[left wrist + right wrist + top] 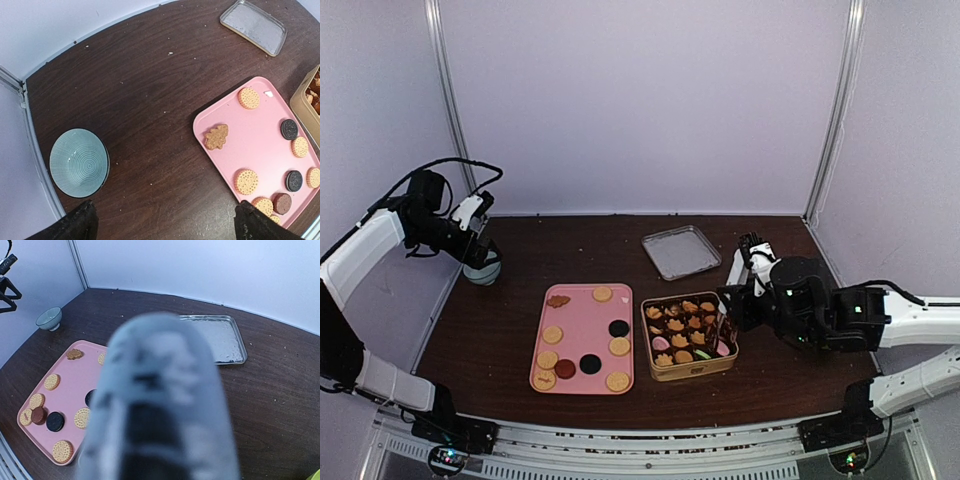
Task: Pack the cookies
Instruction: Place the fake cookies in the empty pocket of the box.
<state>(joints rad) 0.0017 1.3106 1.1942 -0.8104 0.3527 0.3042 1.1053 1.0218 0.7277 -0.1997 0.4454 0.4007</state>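
Observation:
Several cookies lie on a pink tray (582, 335): round tan ones (603, 294), black ones (618, 327), a dark red one (565, 368) and a leaf-shaped one (558, 300). The gold tin (692, 371), to the right of the tray, holds more cookies in paper cups. My left gripper (480, 250) hangs open and empty over the table's far left by a bowl; in the left wrist view its gripper (165, 220) frames bare table, with the tray (250, 135) to the right. My right gripper (730, 300) is at the tin's right edge. A blurred grey shape (160, 405) fills the right wrist view and hides the jaws.
A pale green bowl (483, 270) stands at the far left, also in the left wrist view (79, 162). The silver tin lid (681, 251) lies behind the tin, also seen in the right wrist view (227, 342). Walls close in the back and both sides.

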